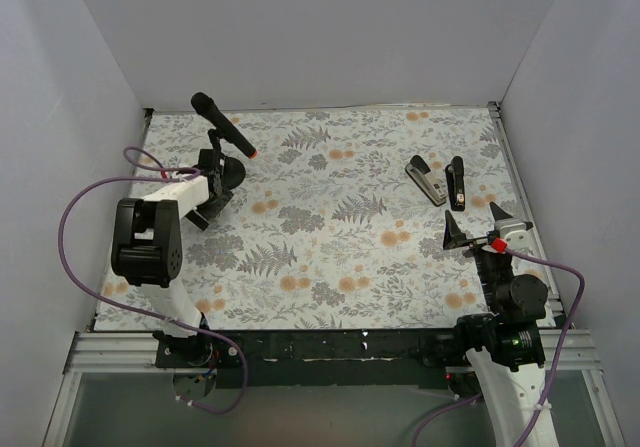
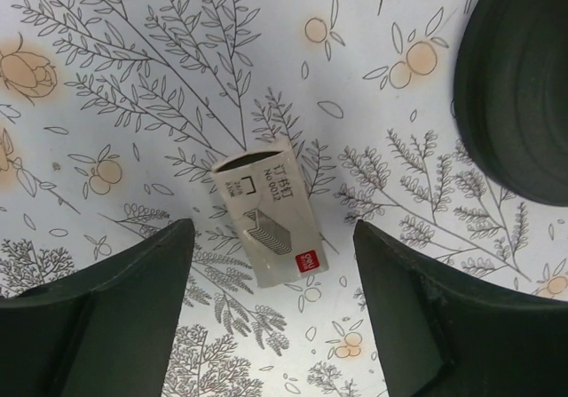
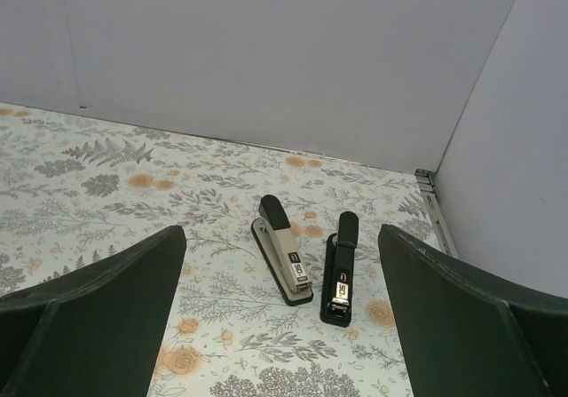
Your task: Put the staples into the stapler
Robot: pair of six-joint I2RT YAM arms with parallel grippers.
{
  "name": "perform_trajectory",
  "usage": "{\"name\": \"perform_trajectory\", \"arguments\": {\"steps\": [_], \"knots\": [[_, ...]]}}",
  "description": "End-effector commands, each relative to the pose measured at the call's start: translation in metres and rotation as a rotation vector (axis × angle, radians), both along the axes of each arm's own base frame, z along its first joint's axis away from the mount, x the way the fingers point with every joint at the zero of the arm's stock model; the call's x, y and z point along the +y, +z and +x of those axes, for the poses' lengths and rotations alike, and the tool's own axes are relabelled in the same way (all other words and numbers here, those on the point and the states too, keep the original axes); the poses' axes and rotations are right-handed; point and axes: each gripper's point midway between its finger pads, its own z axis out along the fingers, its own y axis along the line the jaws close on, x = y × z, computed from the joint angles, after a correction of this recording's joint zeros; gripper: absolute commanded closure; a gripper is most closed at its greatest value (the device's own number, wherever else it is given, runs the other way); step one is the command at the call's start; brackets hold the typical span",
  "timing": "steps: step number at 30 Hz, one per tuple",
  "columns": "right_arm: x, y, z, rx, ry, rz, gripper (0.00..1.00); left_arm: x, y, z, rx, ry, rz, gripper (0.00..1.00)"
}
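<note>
Left gripper [image 2: 271,233] spread wide, staple box [image 2: 266,221] lying untouched between its fingers.
Centre on the skewed box's long sides, descend, close gently to avoid crushing cardboard; right gripper [image 3: 282,235] gapes wide, empty, stapler [image 3: 284,262] ahead of it.

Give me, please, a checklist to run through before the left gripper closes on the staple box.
1. The left gripper is open: ok.
2. The box sits between its jaws, untouched: ok.
3. The box is square to the jaws: not ok, it lies askew.
4. The box has something in it: cannot tell.
5. The grey stapler is opened for loading: not ok, its top arm is down.
6. The right gripper is open and apart from the grey stapler: ok.
</note>
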Motion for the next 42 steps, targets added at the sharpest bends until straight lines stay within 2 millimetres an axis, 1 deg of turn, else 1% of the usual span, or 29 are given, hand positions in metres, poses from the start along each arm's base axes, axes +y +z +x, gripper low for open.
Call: {"name": "perform_trajectory", "arguments": {"steps": [1, 3, 6, 7, 9, 12, 15, 17, 20, 25, 28, 29, 31, 32, 33, 34, 35, 36, 37, 38, 39, 40, 41, 42], "knots": [[-0.001, 0.029, -0.017, -0.118, 0.008, 0.015, 0.02, -0.001, 0.0, 0.011, -0.005, 0.019, -0.014, 0.31], [-0.002, 0.029, -0.017, -0.117, 0.005, 0.015, 0.02, 0.001, -0.003, 0.009, 0.005, 0.023, -0.01, 0.36], [-0.002, 0.029, -0.017, -0.119, 0.006, 0.015, 0.02, 0.002, -0.005, 0.006, 0.011, 0.025, -0.005, 0.46], [-0.002, 0.029, -0.017, -0.118, 0.006, 0.014, 0.02, 0.002, -0.006, 0.005, 0.014, 0.024, -0.003, 0.51], [-0.001, 0.029, -0.017, -0.119, 0.008, 0.014, 0.02, 0.002, -0.007, 0.004, 0.021, 0.018, -0.002, 0.52], [-0.001, 0.03, -0.017, -0.121, 0.009, 0.015, 0.02, 0.001, -0.008, 0.004, 0.028, 0.006, -0.007, 0.59], [-0.002, 0.029, -0.017, -0.119, 0.008, 0.014, 0.02, -0.002, -0.01, 0.003, 0.036, -0.016, -0.018, 0.59], [-0.001, 0.03, -0.018, -0.121, 0.011, 0.014, 0.02, -0.008, -0.009, 0.004, 0.036, -0.049, -0.045, 0.64], [-0.001, 0.03, -0.017, -0.117, 0.013, 0.015, 0.02, -0.017, -0.009, 0.005, 0.027, -0.101, -0.079, 0.66], [0.001, 0.03, -0.017, -0.115, 0.02, 0.012, 0.02, -0.031, -0.008, -0.002, 0.031, -0.182, -0.114, 0.67], [0.002, 0.029, -0.016, -0.109, 0.023, 0.011, 0.02, -0.05, -0.002, -0.004, 0.028, -0.279, -0.124, 0.67], [0.002, 0.028, -0.016, -0.106, 0.025, 0.012, 0.02, -0.064, -0.001, -0.006, 0.031, -0.329, -0.14, 0.67], [0.004, 0.03, -0.015, -0.099, 0.035, 0.011, 0.02, -0.077, 0.0, -0.01, 0.044, -0.407, -0.129, 0.67], [0.005, 0.03, -0.015, -0.095, 0.042, 0.016, 0.02, -0.09, 0.001, -0.016, 0.048, -0.457, -0.125, 0.67], [0.007, 0.03, -0.014, -0.084, 0.052, 0.016, 0.02, -0.097, 0.001, -0.019, 0.054, -0.494, -0.12, 0.68], [0.012, 0.032, -0.015, -0.082, 0.081, 0.013, 0.02, -0.103, 0.001, -0.023, 0.06, -0.517, -0.118, 0.68], [0.015, 0.033, -0.017, -0.079, 0.097, 0.017, 0.02, -0.115, 0.001, -0.031, 0.065, -0.558, -0.12, 0.68], [0.023, 0.027, -0.011, -0.034, 0.135, 0.011, 0.02, -0.121, 0.0, -0.035, 0.069, -0.581, -0.122, 0.68], [0.026, 0.032, -0.012, -0.03, 0.152, 0.018, 0.02, -0.126, -0.001, -0.041, 0.08, -0.603, -0.116, 0.69], [0.029, 0.024, -0.01, 0.018, 0.169, 0.025, 0.02, -0.136, -0.002, -0.05, 0.087, -0.64, -0.114, 0.69], [0.038, 0.019, -0.006, 0.076, 0.213, 0.048, 0.02, -0.143, -0.001, -0.054, 0.083, -0.66, -0.115, 0.69], [0.043, 0.022, -0.008, 0.092, 0.243, 0.05, 0.02, -0.148, -0.002, -0.06, 0.087, -0.667, -0.115, 0.69], [0.049, 0.018, -0.008, 0.13, 0.274, 0.063, 0.02, -0.158, -0.002, -0.068, 0.09, -0.691, -0.115, 0.69], [0.059, 0.01, -0.006, 0.183, 0.326, 0.07, 0.02, -0.161, -0.002, -0.076, 0.092, -0.692, -0.12, 0.69]]}}
